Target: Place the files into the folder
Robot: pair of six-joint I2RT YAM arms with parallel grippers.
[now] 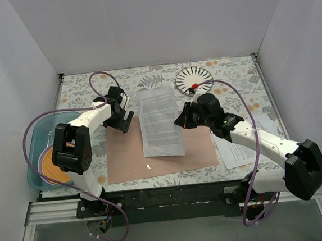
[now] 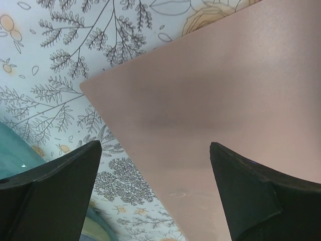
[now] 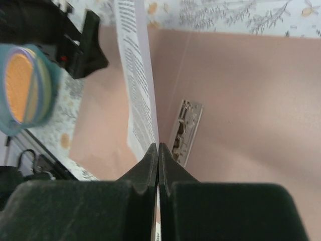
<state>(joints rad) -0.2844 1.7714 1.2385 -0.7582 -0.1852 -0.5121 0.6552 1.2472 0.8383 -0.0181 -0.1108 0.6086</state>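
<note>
**Right gripper pinches one sheet over the open folder; left gripper hangs spread at the folder's far left corner**

At the near edge of the counter the folder (image 1: 161, 151) lies opened flat on the floral cloth (image 1: 79, 94), and its near side runs close to that edge. Its metal fastener (image 3: 184, 131) sits on the bare brown inner face. More loose sheets (image 1: 237, 150) lie by the near right corner, just off the folder's right side and partly under the right forearm. A teal tray (image 1: 36, 142) holding an orange disc (image 1: 55, 169) fills the near left corner.

The right arm reaches in from the right with its forearm low. The right gripper (image 3: 158, 150) has its fingers pressed together on the right edge of one sheet (image 1: 160, 120). That sheet spans the folder's middle and runs out past its far side. Its print is too small to read.

The left arm is folded high and reaches forward. The left gripper (image 2: 154, 145) is over the folder's far left corner with its fingers spread and nothing between them. Whether it touches the card cannot be told.

A striped plate (image 1: 194, 79) sits at the far edge, right of centre. White walls (image 1: 152, 25) close the left, right and far sides, and bare cloth lies along the far edge.
</note>
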